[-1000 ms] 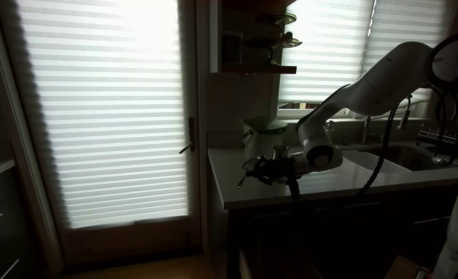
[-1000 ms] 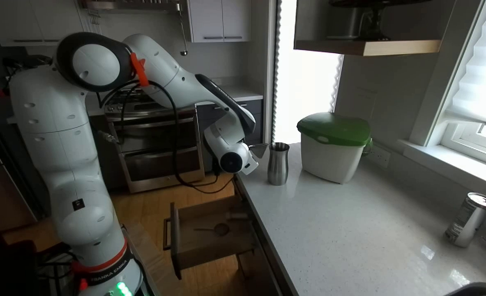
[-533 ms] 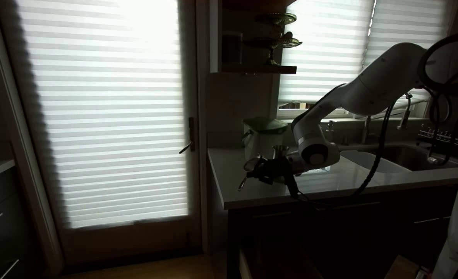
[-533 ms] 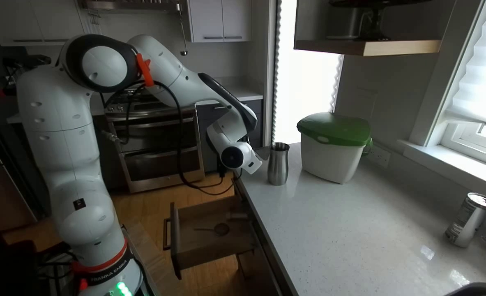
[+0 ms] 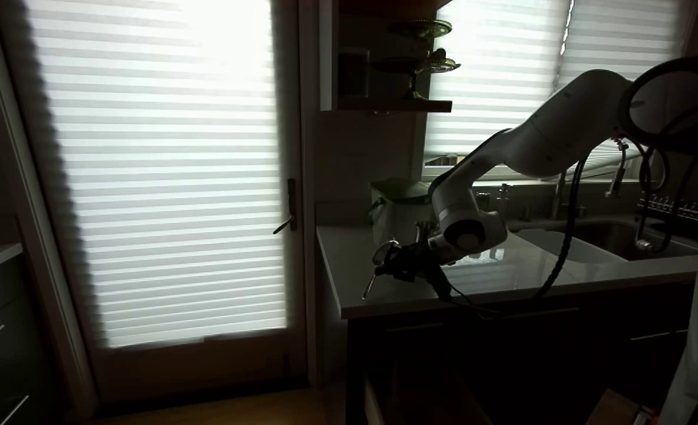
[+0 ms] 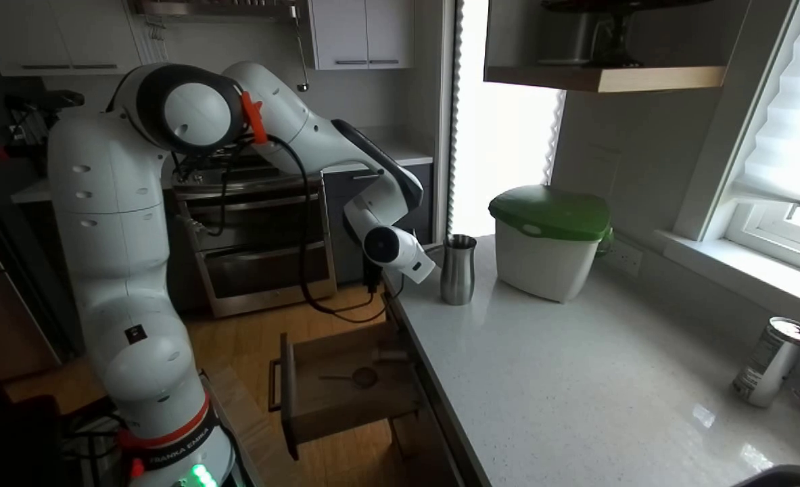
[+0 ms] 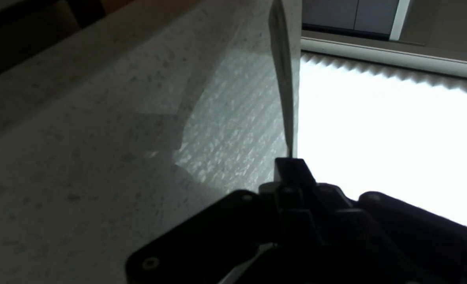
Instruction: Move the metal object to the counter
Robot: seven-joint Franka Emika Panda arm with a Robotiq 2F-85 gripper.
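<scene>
The dull-grey metal cylinder (image 6: 458, 270) stands upright on the pale counter (image 6: 562, 385). Its rim (image 5: 425, 227) shows in an exterior view, partly hidden behind the wrist. My gripper (image 7: 292, 169) is shut on a thin metal utensil (image 7: 283, 67), which sticks out beyond the fingertips in the wrist view. In an exterior view the gripper (image 5: 397, 262) is tilted downward over the counter's end, with the utensil (image 5: 369, 286) hanging down close to the worktop. Whether it touches the surface I cannot tell. In an exterior view the gripper is mostly hidden behind the wrist, beside the cylinder.
A pale bin with a green lid (image 6: 542, 250) stands behind the cylinder. A can (image 6: 775, 362) stands farther along the counter. An open drawer (image 6: 342, 379) with a utensil inside is below the counter edge. A shelf (image 6: 663, 78) hangs above.
My arm has lowered slightly and the wrist has tilted further down, bringing the utensil's end lower over the counter. The grip is unchanged, and the cylinder has not moved.
</scene>
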